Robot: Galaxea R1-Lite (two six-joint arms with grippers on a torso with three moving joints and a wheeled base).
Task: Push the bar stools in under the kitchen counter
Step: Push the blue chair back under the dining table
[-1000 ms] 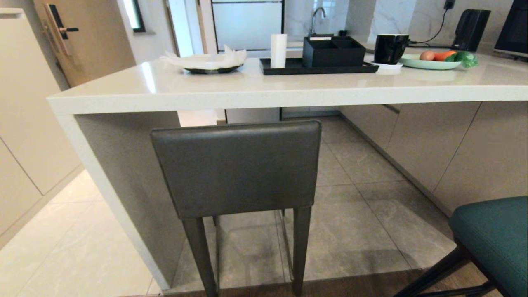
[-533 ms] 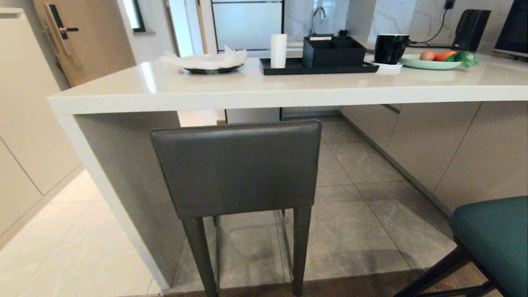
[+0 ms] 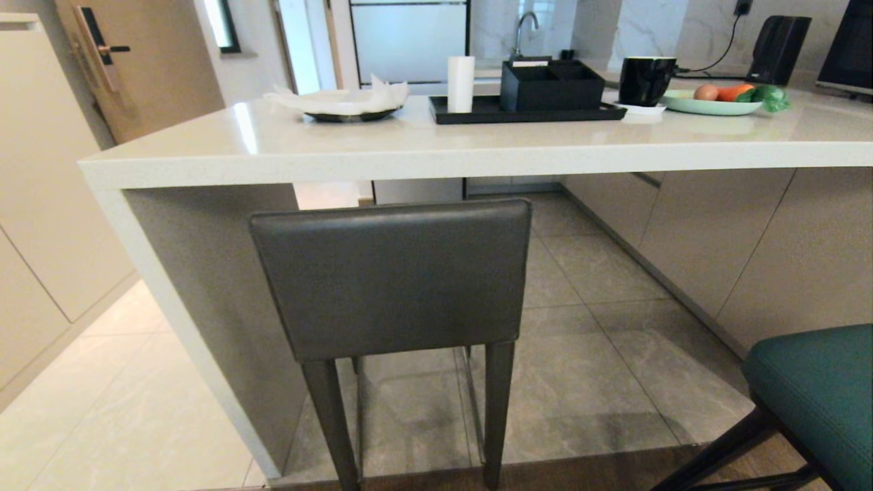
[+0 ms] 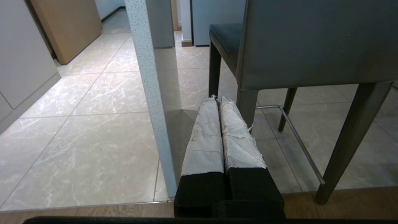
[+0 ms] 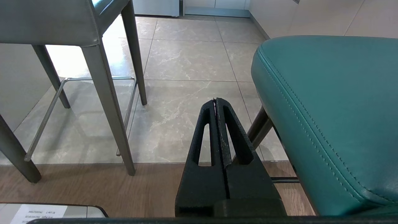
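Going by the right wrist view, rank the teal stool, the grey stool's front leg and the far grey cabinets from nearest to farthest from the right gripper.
1. Teal stool, right beside the shut right gripper.
2. Grey stool's front leg, off to the other side.
3. Grey cabinets, far behind across the floor.

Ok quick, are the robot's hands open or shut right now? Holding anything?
Left gripper: shut, holding nothing, low beside the grey stool.
Right gripper: shut, holding nothing, low beside the teal stool.
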